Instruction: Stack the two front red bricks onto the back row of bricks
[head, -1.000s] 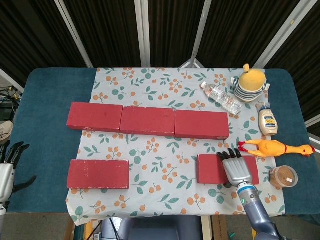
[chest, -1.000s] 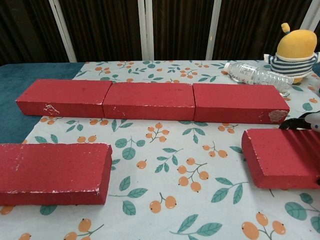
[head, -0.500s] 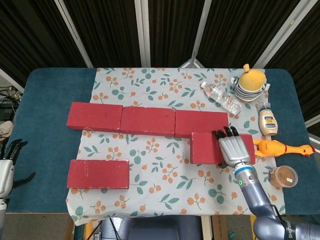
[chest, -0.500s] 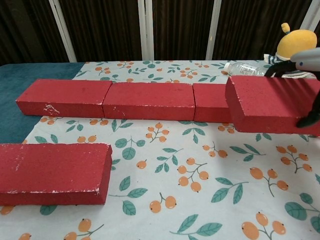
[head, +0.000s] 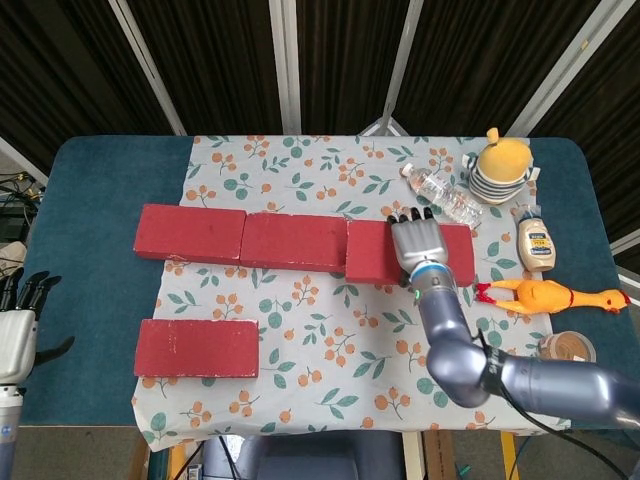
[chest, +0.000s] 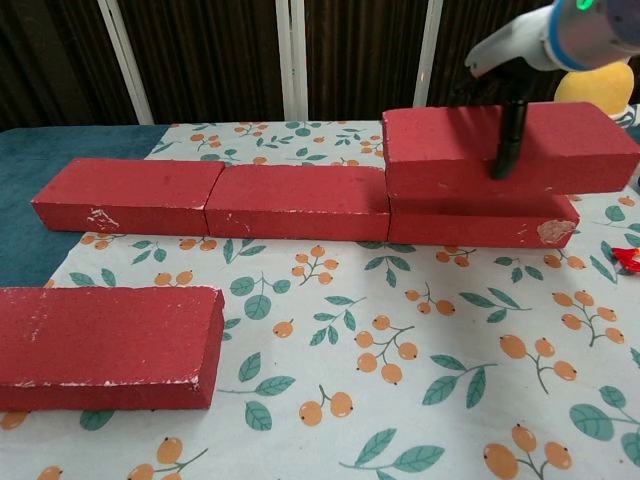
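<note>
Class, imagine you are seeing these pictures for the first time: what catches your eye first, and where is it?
First, the right robot hand holding a red brick over the right end of the back row of bricks. Next, the lone front brick at front left on the floral cloth. Then the yellow rubber chicken near the table's right edge.

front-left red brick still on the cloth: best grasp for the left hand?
Span the flat rectangular front-left red brick across its short width at mid-length, coming from above. It lies flat with its front and back long faces free, and the open left hand waits at the table's left edge.
</note>
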